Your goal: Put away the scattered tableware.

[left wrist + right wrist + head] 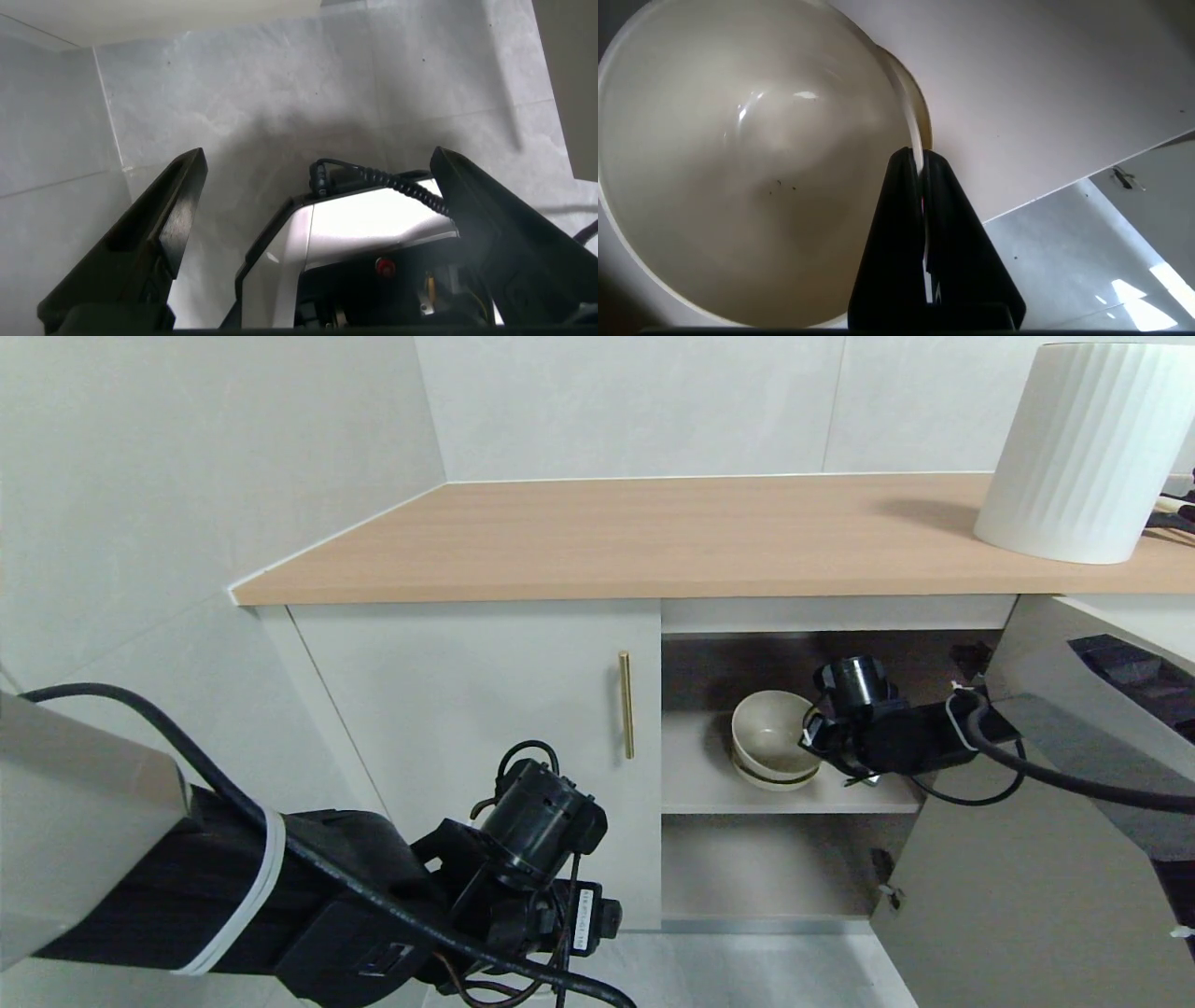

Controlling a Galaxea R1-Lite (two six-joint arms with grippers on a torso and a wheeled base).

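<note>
Beige bowl [767, 737] is tilting on the cabinet shelf [709, 793], right gripper [920, 187] clamping its rim. Left gripper [313, 177] is hanging spread, empty.

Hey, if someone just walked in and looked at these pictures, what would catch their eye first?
Probably the open cabinet, where the right tool pinches the rim of a cream bowl tilted on the upper shelf. Next, the tall white ribbed cylinder on the wooden countertop at the right, and the left tool, open, low before the closed door.
</note>
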